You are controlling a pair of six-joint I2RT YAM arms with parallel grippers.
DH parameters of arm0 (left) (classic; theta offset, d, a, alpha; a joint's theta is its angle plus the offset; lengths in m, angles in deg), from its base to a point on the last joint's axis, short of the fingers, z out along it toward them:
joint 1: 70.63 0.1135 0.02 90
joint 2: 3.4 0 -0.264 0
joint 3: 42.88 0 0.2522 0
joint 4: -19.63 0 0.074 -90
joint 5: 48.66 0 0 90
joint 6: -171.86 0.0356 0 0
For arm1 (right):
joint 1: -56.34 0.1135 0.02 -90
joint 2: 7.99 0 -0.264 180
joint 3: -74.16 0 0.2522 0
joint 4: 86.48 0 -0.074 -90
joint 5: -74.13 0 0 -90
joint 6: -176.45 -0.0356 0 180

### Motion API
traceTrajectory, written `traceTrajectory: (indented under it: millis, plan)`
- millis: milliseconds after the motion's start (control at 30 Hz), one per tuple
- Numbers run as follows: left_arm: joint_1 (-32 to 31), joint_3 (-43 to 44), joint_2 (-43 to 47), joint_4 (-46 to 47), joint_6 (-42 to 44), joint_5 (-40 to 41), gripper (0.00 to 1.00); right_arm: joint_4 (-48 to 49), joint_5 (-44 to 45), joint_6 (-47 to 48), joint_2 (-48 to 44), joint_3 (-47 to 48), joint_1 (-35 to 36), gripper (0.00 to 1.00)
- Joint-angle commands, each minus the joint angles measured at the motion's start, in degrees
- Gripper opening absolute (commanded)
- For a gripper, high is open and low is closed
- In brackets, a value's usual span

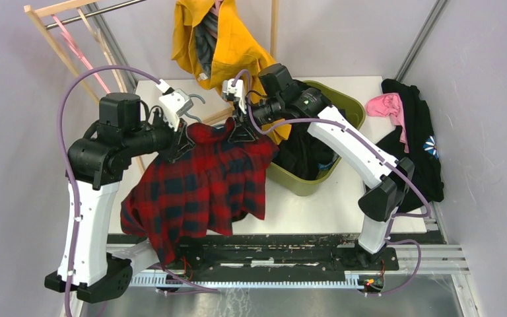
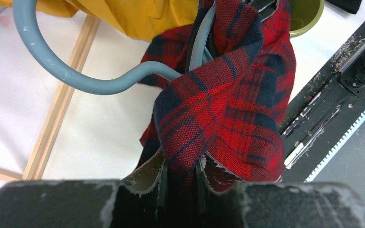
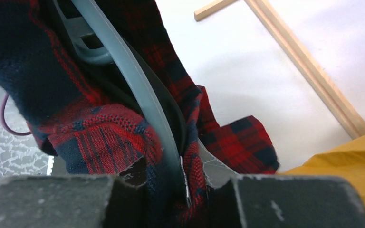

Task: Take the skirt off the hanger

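our left tool (image 2: 180, 178) pinches the red-and-navy plaid skirt (image 1: 191, 178); our right tool (image 3: 176, 178) clamps the grey hanger (image 2: 76, 80), mostly buried in fabric, above the tabletop (image 1: 317, 205).

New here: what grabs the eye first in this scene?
A red plaid skirt hangs in the middle, held from both sides: the left fingers clamp its cloth, the right fingers its grey hanger. Behind hangs a yellow garment; a green bin sits right.
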Motion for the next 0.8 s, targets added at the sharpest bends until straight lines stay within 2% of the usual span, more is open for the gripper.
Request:
traceTrajectory:
  millis: [0,133,267,400,500,567,767]
  plan:
    - [-2.46,2.19,0.23,4.86,0.87,-8.17,0.03,0.69,5.10,-2.48,-0.82,2.04,0.73,0.01]
    - [-2.69,1.82,-0.18,5.04,1.25,-6.34,0.03,-1.41,13.31,-1.60,-1.25,3.62,0.73,0.01]
    - [-2.73,2.43,1.02,8.47,0.91,4.65,0.03,-3.84,19.79,4.03,-2.23,2.77,0.72,0.01]
    - [-2.72,-1.35,6.49,18.28,0.46,12.62,0.03,-4.96,25.90,7.16,-2.93,1.55,0.65,0.01]
    - [-2.73,-3.39,9.82,24.14,-1.06,14.78,0.07,-6.05,31.74,9.93,-3.42,0.81,0.64,0.01]
    - [-2.80,-2.01,9.94,26.34,-2.63,15.35,0.14,-6.61,34.87,11.61,-3.80,-0.48,0.64,0.01]
    - [-2.73,-0.65,9.05,32.06,-7.33,10.12,0.19,-6.80,40.84,14.67,-4.73,-3.45,0.64,0.01]
